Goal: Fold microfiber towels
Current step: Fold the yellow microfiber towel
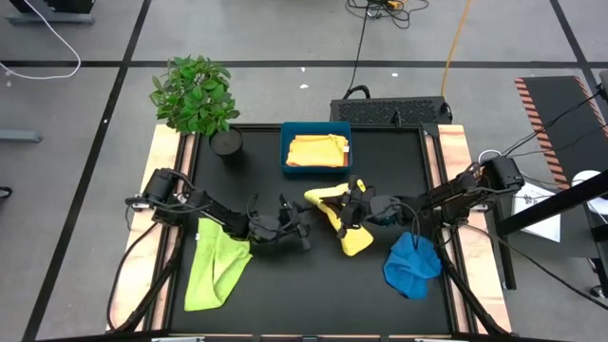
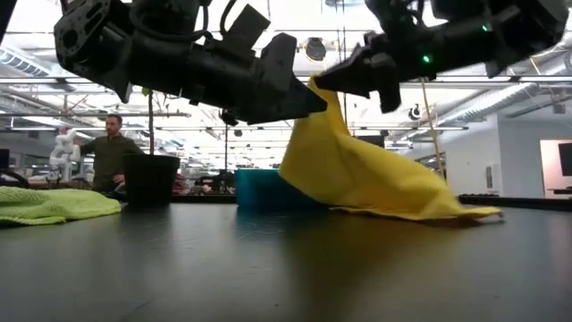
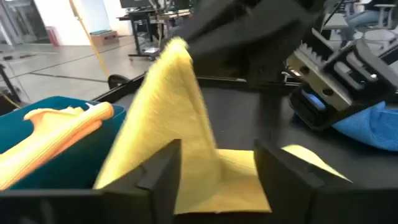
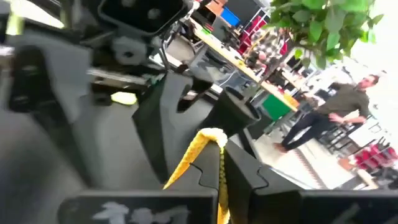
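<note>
A yellow towel [image 1: 339,220] is raised into a peak at the middle of the table. My right gripper [image 4: 217,146], reaching in from the table's right, is shut on that peak. My left gripper [image 3: 217,168] comes from the left and stands open, one finger on each side of the hanging cloth [image 3: 180,124]. In the low view its fingertips [image 2: 304,100] sit just beside the peak. A lime green towel [image 1: 217,266] lies crumpled at the near left. A blue towel [image 1: 413,264] lies bunched at the near right. My left gripper: I cannot tell whether its open fingers touch the yellow cloth between them. My right gripper pinches the towel's top edge [image 4: 208,138] between its two fingers, coming about level from the table's right. The cloth slopes down from the fingers, and its lower part [image 2: 420,210] lies spread on the table.
A teal tray [image 1: 285,142] at the far middle holds folded yellow-orange cloth [image 1: 318,149]. A potted plant [image 1: 197,95] stands at the far left. Bare black tabletop lies along the near middle. A person [image 2: 107,148] stands in the room beyond the far edge.
</note>
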